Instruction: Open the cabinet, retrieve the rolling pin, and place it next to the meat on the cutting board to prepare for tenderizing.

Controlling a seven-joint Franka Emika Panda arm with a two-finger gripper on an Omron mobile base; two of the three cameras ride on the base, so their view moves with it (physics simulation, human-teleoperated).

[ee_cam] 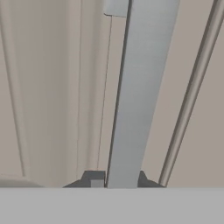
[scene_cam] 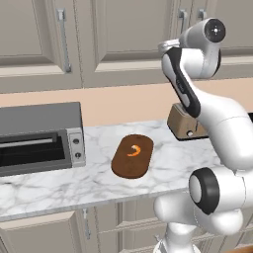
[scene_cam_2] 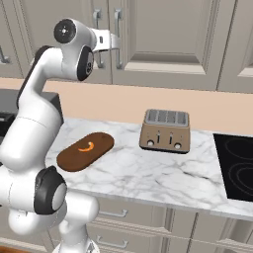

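Raised high at the wall cabinet point(scene_cam_2: 148, 39), doors both closed, rolling pin unseen behind them. Gripper point(ee_cam: 116, 178) pushed right up to one door's vertical silver bar handle point(ee_cam: 140, 92) — dark fingertips point(ee_cam: 92, 179) standing one on each side of the bar, close against it, though whether actually pinching it or just bracketing it cannot be told from the hand view. A thin strip of tan panel moulding just beside it, slanting across the same door. From the right base view, hand reaching in at the pair of handles where the two doors meet. Below, on the white marble counter point(scene_cam: 59, 183), the dark brown oval cutting board point(scene_cam: 132, 155) lying flat, with the small curved orange meat point(scene_cam: 134, 150) resting on its far half — well apart from the gripper. Left of the board, a grey toaster oven point(scene_cam: 39, 138) against the wall; right of the board, a tan toaster point(scene_cam_2: 165, 131) with slots on top, partly hidden by the arm in the left base view. Further right, a black cooktop point(scene_cam_2: 237, 165) set into the counter. Base cabinet fronts under the counter edge, shut.
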